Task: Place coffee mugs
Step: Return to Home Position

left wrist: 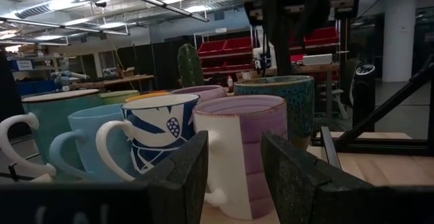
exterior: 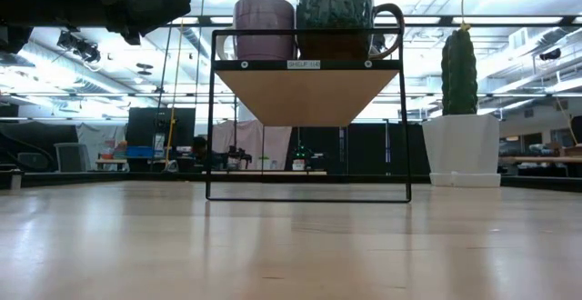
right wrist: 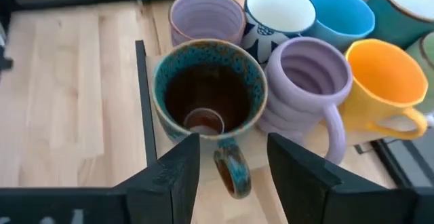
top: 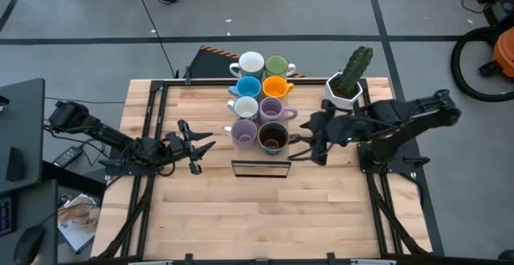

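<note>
- Shelf [top: 261, 169], black wire frame, sits mid-table [top: 321, 217] and holds two columns of four, running front to back. Everything on it is upright, mouth up.
- Left column, back to front: white mug [top: 251, 62], blue mug [top: 248, 86], blue-patterned white mug [top: 245, 107], front lavender mug [top: 244, 131]. Handles on these stick out toward the left arm's side.
- Right column, back to front: green mug [top: 276, 65], orange mug [top: 275, 87], second lavender mug [top: 272, 108], dark brown mug [top: 273, 137]. Handles point the other way, toward the right arm.
- Left gripper [left wrist: 234, 142] is well above the table, just left of the shelf's front end and aimed at the front lavender mug. Fingers are spread with nothing in them.
- Right gripper [right wrist: 232, 141] is just right of the shelf, facing the dark brown mug, fingers partly open and empty. That mug's handle lines up with the gap; can't tell if it's actually inside it.
- Cactus pot [top: 345, 88] stands near the table's back right, apart from the shelf.
</note>
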Motion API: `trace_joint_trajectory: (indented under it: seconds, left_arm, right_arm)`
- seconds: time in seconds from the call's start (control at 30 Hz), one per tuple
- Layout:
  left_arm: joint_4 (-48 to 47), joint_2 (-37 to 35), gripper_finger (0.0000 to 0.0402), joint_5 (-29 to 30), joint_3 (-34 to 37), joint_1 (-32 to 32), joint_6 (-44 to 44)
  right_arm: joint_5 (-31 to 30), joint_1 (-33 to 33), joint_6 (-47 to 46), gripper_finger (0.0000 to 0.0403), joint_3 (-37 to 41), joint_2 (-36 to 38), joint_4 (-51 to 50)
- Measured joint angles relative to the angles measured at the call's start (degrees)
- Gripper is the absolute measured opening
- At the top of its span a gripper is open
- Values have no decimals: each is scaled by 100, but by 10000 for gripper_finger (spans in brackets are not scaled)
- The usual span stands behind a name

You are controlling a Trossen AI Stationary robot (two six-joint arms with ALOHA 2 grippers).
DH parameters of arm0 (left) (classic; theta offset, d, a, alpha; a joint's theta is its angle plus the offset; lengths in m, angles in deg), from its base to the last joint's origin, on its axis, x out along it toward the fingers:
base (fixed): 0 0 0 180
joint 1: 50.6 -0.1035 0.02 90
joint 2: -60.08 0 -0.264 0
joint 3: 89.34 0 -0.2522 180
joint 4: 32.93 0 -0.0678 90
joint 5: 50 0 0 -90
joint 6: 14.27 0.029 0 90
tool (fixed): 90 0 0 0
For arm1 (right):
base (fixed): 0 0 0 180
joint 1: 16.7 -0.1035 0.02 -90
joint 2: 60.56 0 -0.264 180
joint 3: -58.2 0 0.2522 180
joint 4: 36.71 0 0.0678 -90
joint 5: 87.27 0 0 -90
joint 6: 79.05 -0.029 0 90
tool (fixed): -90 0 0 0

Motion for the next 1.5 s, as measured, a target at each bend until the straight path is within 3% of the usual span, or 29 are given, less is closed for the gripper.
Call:
trace_joint_trajectory:
  seconds: [0.3, 0.83, 1.07, 1.23, 1.33, 1.5]
  left_arm:
    - [-13, -1, 142, 0, 2, 1, -2]
    - [-266, 0, 142, -214, 0, 1, -31]
    - [-1074, 1, 142, -133, 0, 1, 264]
    - [-660, -88, 142, 481, 0, 23, 405]
    - [-655, -329, 142, 743, -2, 161, 436]
    - [-986, -1008, 142, 642, -2, 683, 569]
  right_arm:
    - [243, 48, 572, 176, 2756, 2048, 2569]
    - [413, 728, 1142, 158, 5661, 4991, 4835]
    - [409, 1112, 1304, 157, 6287, 5878, 5177]
    - [411, 1338, 1291, 157, 6467, 6509, 5020]
    - [446, 1396, 1212, 157, 6489, 6830, 4767]
    - [459, 1403, 927, 157, 6493, 7223, 4171]
